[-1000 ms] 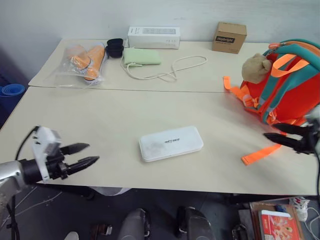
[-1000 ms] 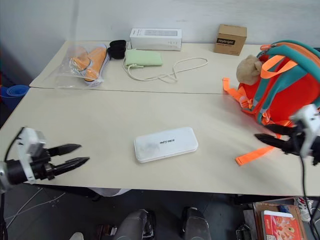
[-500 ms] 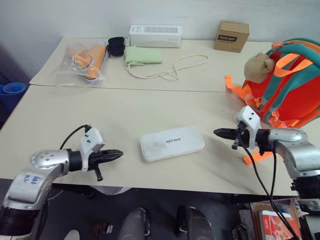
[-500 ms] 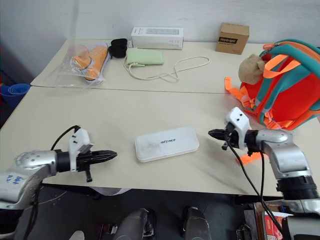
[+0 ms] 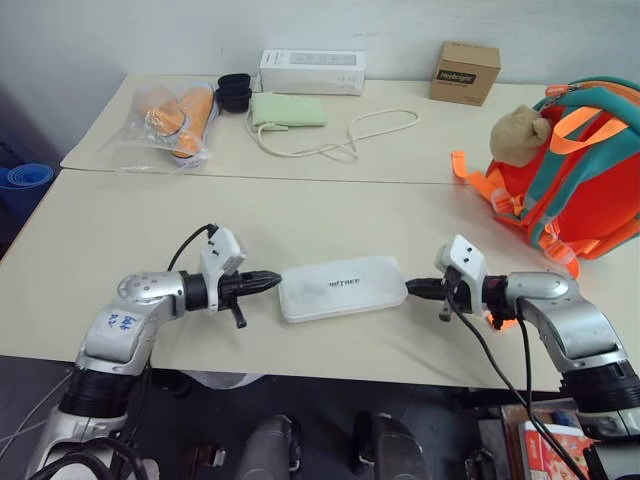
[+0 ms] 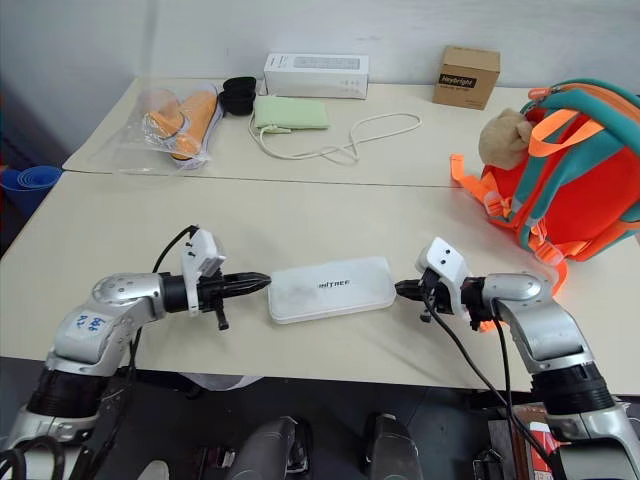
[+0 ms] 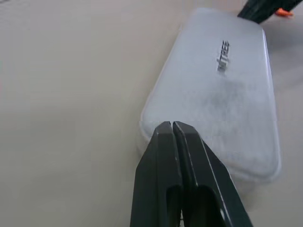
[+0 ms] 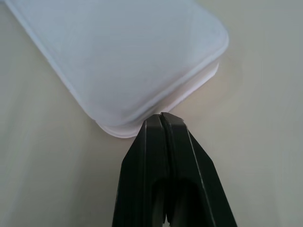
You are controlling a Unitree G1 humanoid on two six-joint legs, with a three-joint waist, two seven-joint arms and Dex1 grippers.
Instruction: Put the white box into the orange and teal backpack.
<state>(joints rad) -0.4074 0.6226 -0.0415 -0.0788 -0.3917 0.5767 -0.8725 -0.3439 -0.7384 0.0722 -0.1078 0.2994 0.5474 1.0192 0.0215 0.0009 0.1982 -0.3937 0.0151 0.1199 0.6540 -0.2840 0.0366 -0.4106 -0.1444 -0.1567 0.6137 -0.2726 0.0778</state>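
Pale beige tabletop [image 5: 300,215] runs up to a plain wall, and the white box [image 5: 342,287] lies flat on its near half, lettering up, its long axis running side to side across the robot's front. The left claw [image 5: 270,282] points in at the box's left short end, fingers pressed together with nothing between them, tips at or just touching that end. The right claw [image 5: 413,288] mirrors it at the right short end, likewise pressed shut and empty. So the box sits squarely between the two tips, each arm about equally near, and the coming move looks to turn on squeezing it end to end along that long axis, then carrying it right.

Both wrist views show shut black fingers meeting a rounded corner of the box; whether they press on it or merely stand against it is hard to tell.

Well apart to the right stands the orange and teal backpack [image 5: 590,180], a tan plush toy [image 5: 516,135] on its left side and orange straps trailing onto the tabletop. Its right part is cut off by the frame, and no opening can be made out, so whether it is unzipped is unclear.
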